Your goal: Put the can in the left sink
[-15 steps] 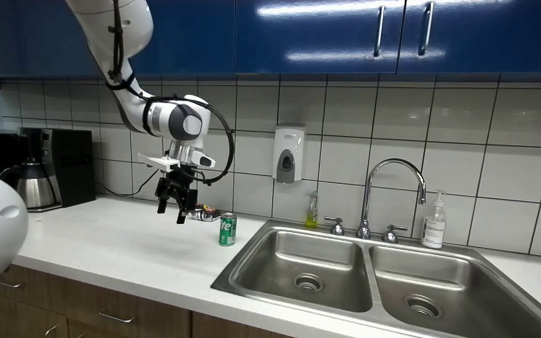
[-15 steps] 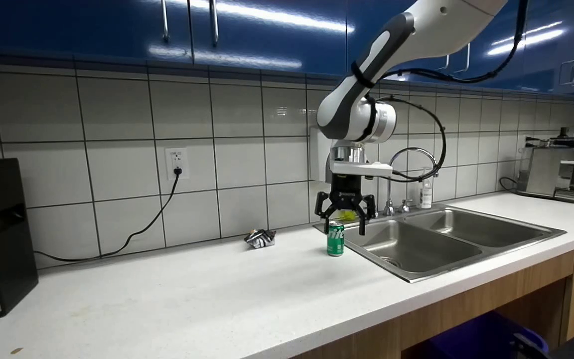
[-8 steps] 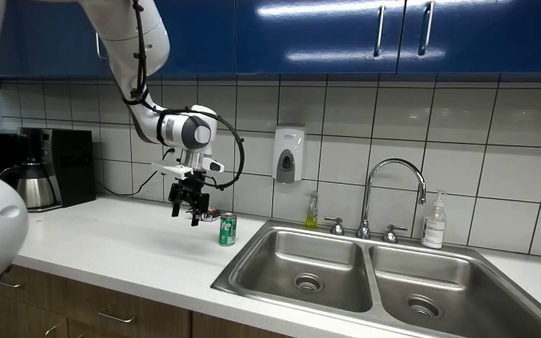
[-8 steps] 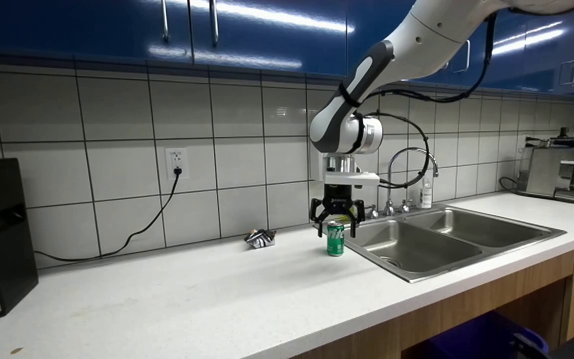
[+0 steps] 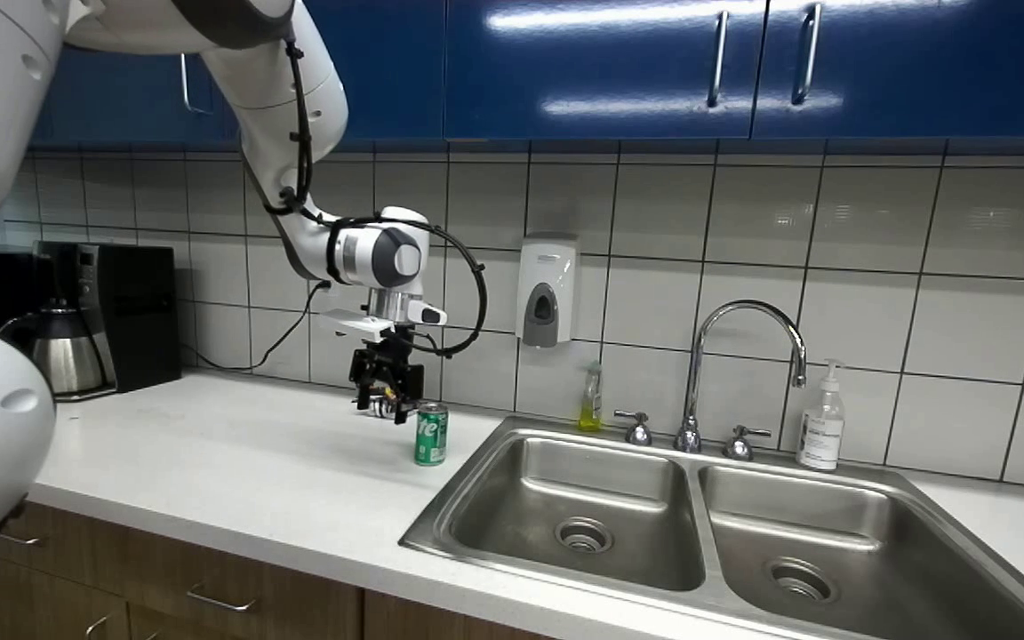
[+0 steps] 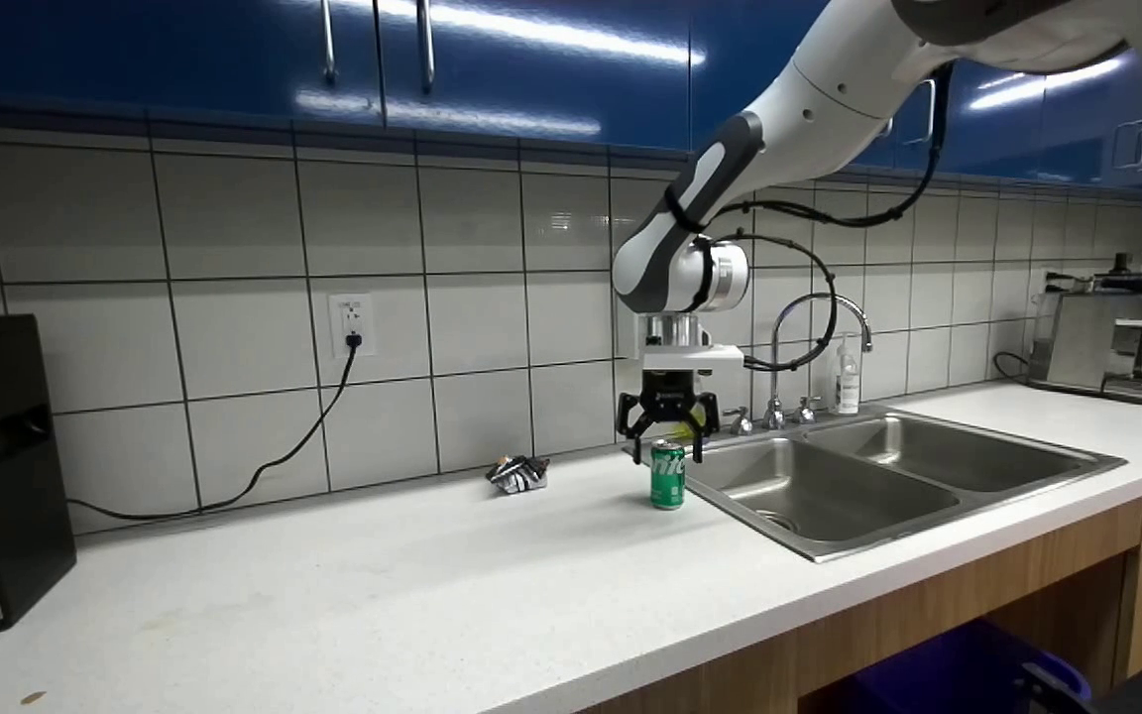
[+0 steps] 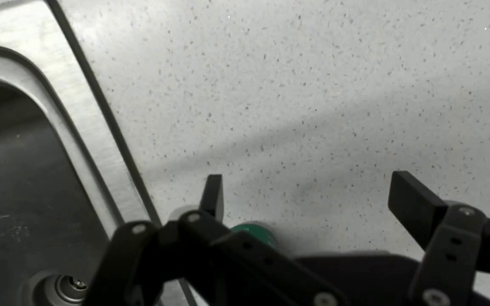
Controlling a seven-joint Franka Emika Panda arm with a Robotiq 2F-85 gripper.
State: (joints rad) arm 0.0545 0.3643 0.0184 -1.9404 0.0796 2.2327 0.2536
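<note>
One black coffee maker (image 5: 134, 320) stands at far left in an exterior view, and to its right the gripper (image 5: 382, 412) hangs over the white counter (image 5: 210, 453), its two fingers spread well apart. Next comes the green can (image 5: 430, 436), upright on the counter near the gripper and just outside the left sink (image 5: 512, 529), its body largely hidden by a finger in the wrist view. Farther right rise the curved faucet (image 5: 692, 391) and, behind the right basin (image 5: 903, 578), a pale soap bottle (image 5: 821, 436) with a pump.
</note>
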